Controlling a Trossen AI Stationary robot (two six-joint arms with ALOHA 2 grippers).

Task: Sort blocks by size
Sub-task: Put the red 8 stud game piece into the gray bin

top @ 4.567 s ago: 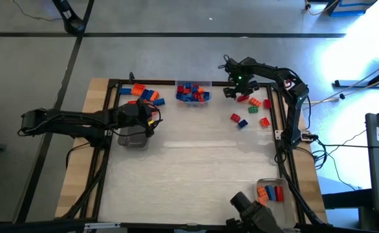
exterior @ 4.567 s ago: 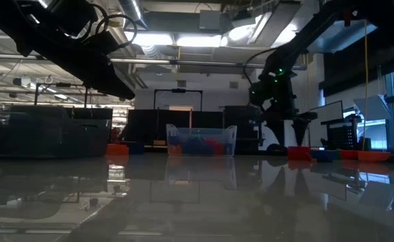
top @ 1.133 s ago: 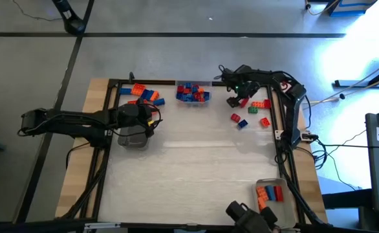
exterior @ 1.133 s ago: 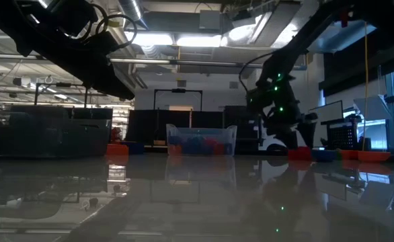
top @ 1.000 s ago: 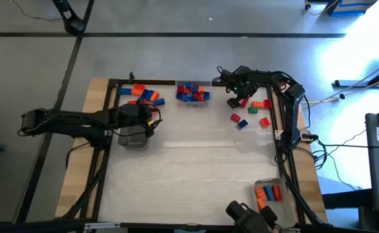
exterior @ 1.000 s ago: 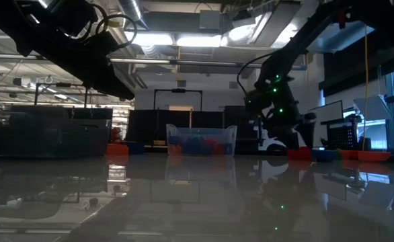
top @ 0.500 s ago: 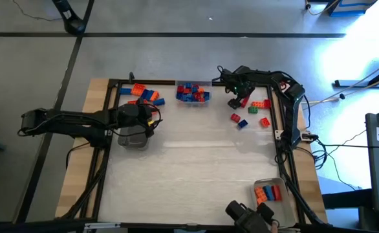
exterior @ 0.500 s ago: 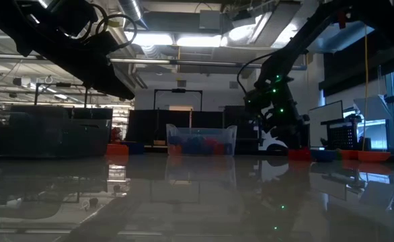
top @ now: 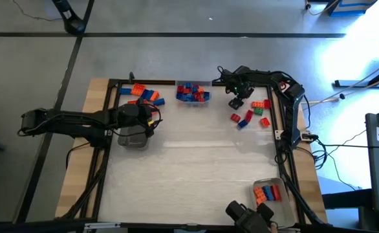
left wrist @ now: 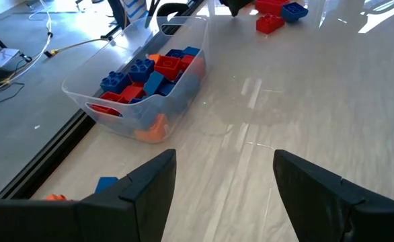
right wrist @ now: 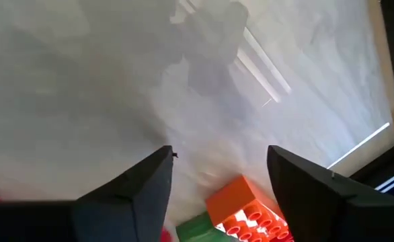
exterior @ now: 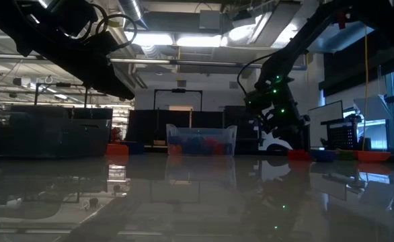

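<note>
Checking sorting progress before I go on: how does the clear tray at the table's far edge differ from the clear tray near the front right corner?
The far tray is heaped with mostly blue and red blocks; the front-right tray holds only a few blocks, orange, blue and red, side by side. The far tray sits midway along the far edge; the front-right tray sits by the near edge. Both are clear plastic.

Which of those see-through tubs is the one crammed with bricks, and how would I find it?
Look along the table's far edge in the high view, about midway between the two arms. There stands the clear tub, heaped with blue and red bricks. The tray at the near right corner holds only a few.
</note>
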